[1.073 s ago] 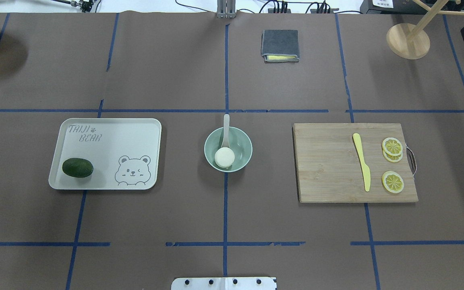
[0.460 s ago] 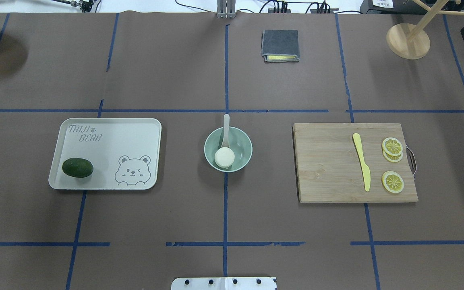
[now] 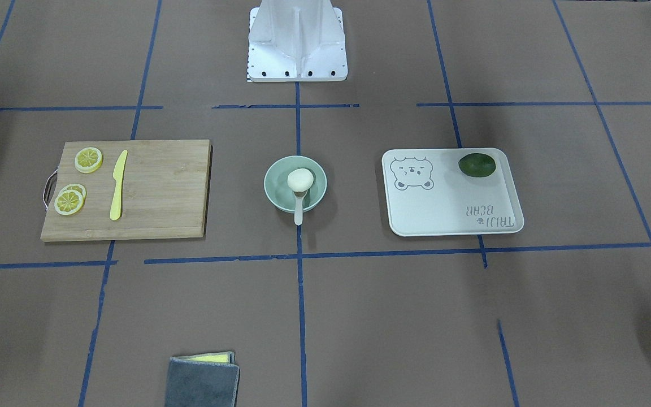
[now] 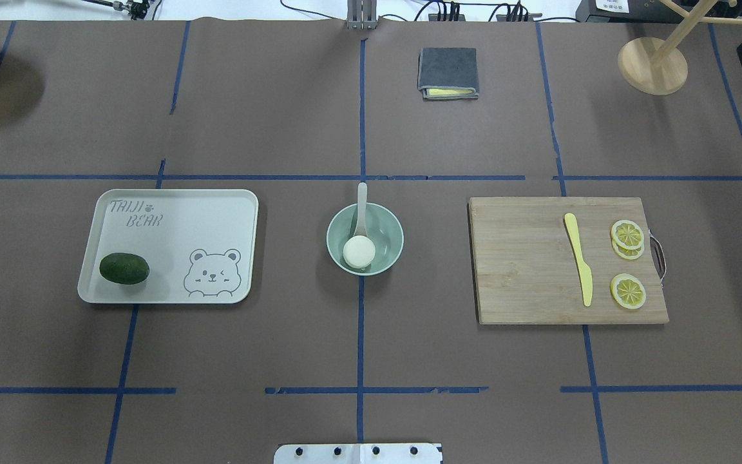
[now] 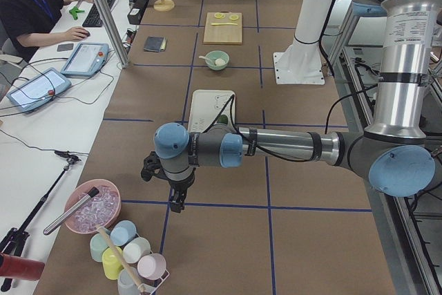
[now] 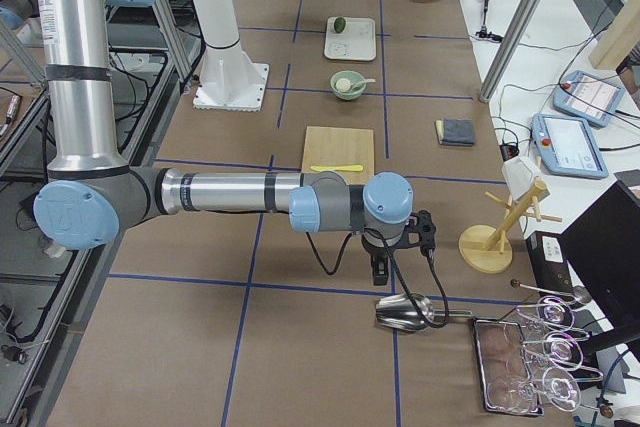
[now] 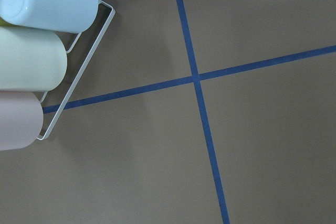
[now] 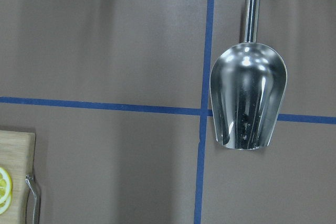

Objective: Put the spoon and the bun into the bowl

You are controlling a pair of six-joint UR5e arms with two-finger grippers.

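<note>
Front-facing view: bowl (image 3: pixel 273 195) is sitting mid-bench (image 3: pixel 359 316) on a tape line, bun (image 3: pixel 300 180) is lying inside it, and spoon (image 3: pixel 298 212) is leaning with its handle over the rim on the operators' side, probably because the handle is longer than the bowl is wide; cutting board (image 3: pixel 156 192) with yellow knife (image 3: pixel 117 183) and tray (image 3: pixel 450 209) with green fruit (image 3: pixel 477 164) are flanking it, well apart. Overhead view: bun is covering the spoon's head, so whether the head is lying under or beside it is not resolving; no arm is showing here. Left side view: left end effector (image 5: pixel 178 198) is hanging over the bench end near the cups (image 5: pixel 128 250), far from the bowl; how wide it is standing I cannot tell. Right side view: right end effector (image 6: pixel 380 272) is hanging well above the bench near a metal scoop (image 6: pixel 405 312) at the opposite end; opening likewise cannot tell, nothing visibly gripped. Left wrist view: only cups in a wire rack (image 7: pixel 79 66) and tape are showing, no fingers. Right wrist view: scoop and board corner only. Judgement: both items are resting in the bowl, task is looking complete, and arms are parking clear
</note>
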